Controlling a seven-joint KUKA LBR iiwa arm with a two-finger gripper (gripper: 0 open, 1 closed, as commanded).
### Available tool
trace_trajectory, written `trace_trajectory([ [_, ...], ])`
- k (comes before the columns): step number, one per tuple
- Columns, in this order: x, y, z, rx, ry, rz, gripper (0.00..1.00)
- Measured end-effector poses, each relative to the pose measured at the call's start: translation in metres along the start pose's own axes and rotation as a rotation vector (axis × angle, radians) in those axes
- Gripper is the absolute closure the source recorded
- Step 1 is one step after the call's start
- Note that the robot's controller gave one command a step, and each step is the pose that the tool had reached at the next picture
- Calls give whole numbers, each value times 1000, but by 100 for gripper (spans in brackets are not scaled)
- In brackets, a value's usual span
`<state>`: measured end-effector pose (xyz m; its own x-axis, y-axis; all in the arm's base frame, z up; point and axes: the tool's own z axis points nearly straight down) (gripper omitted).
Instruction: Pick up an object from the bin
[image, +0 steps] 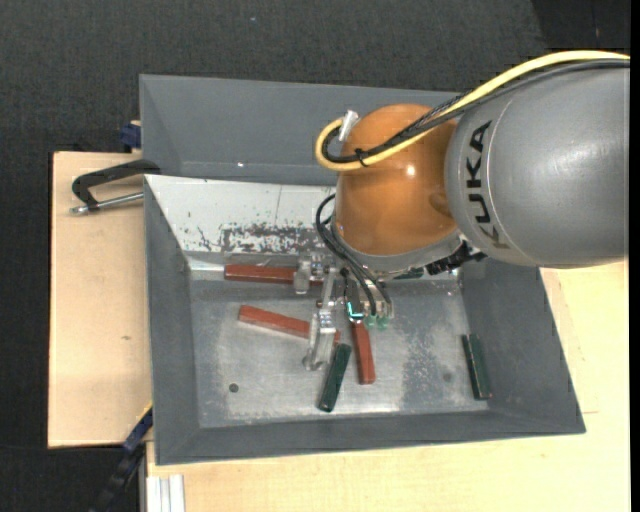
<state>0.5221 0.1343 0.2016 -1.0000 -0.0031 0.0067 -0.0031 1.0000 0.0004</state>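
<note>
— Where are you now?
— My gripper (336, 335) hangs low over the middle of the grey bin (170, 330). It is just above a red-brown stick (363, 360) and a dark green stick (332, 380) that lie side by side near the front wall.
— Open or closed?
— I cannot tell from here.
— Anything else close?
— A second red-brown stick (272, 321) lies just to the view's left, and a second dark green stick (475, 367) is well apart on the right.

Claw (334, 336) low over dark green stick (333, 378), red stick (363, 357) beside.
</note>
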Motion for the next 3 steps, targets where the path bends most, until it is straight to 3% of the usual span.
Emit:
trace_trajectory([
  [1, -2, -1, -4, -2, -8, 2, 0],
  [2, -2, -4, 48, -3, -14, 33, 0],
  [3, -18, -10, 98, -3, -8, 295, 0],
])
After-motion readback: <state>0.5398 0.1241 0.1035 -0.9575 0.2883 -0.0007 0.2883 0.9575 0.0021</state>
